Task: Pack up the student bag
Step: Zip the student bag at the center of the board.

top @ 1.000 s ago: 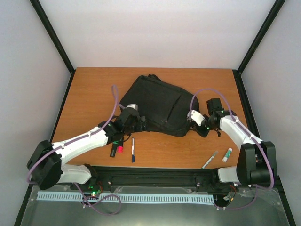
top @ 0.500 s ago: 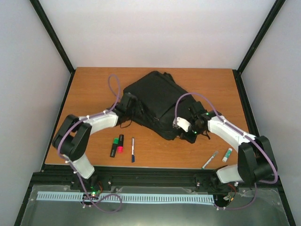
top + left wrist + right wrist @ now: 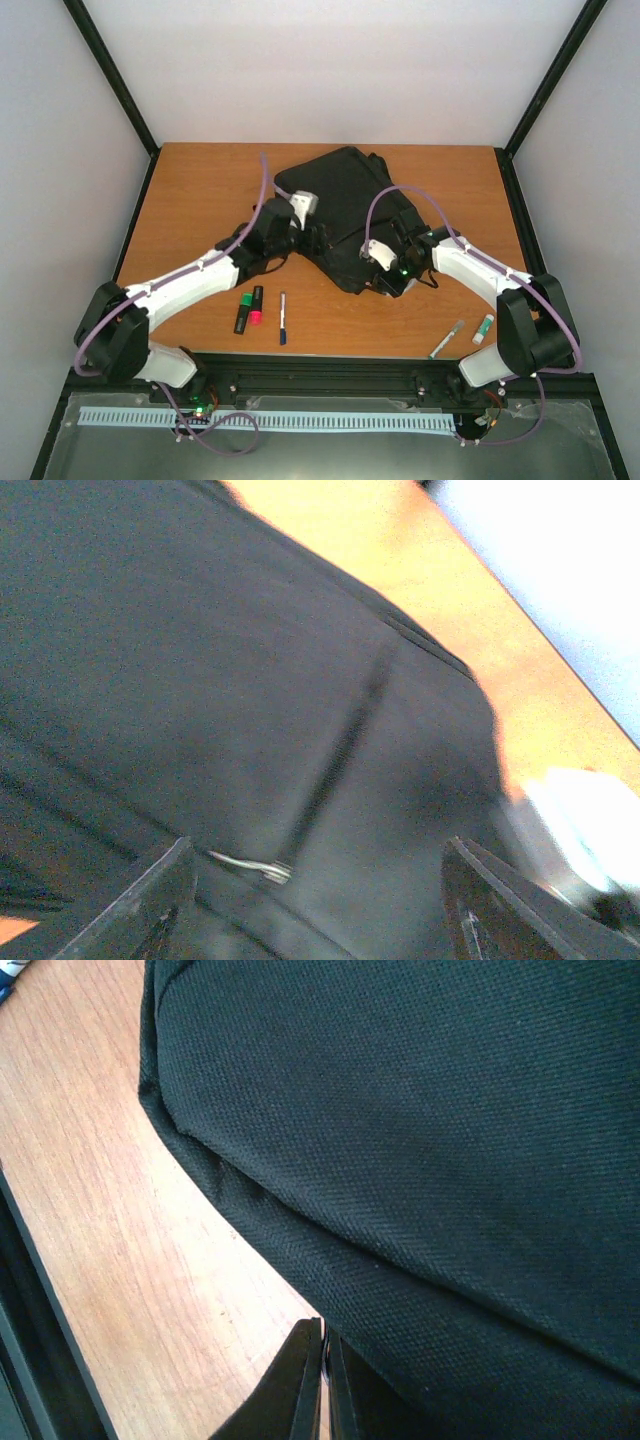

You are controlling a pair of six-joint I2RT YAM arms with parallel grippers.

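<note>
student bag (image 3: 345, 205), black, lying flat on counter (image 3: 200, 190); left claw (image 3: 318, 850) spread wide over its front panel; right claw (image 3: 322, 1325) pressed closed at its edge; pen (image 3: 283, 318) nearby

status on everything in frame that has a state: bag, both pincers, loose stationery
backpack: flat on the table, no opening visible
left pincer: open over the backpack, holding nothing
right pincer: shut at the backpack's near edge; can't tell if it pinches fabric
highlighters: lying on the table, unpacked
dark pen: lying on the table, unpacked
grey pen: lying on the table, unpacked
white tube: lying on the table, unpacked
</note>
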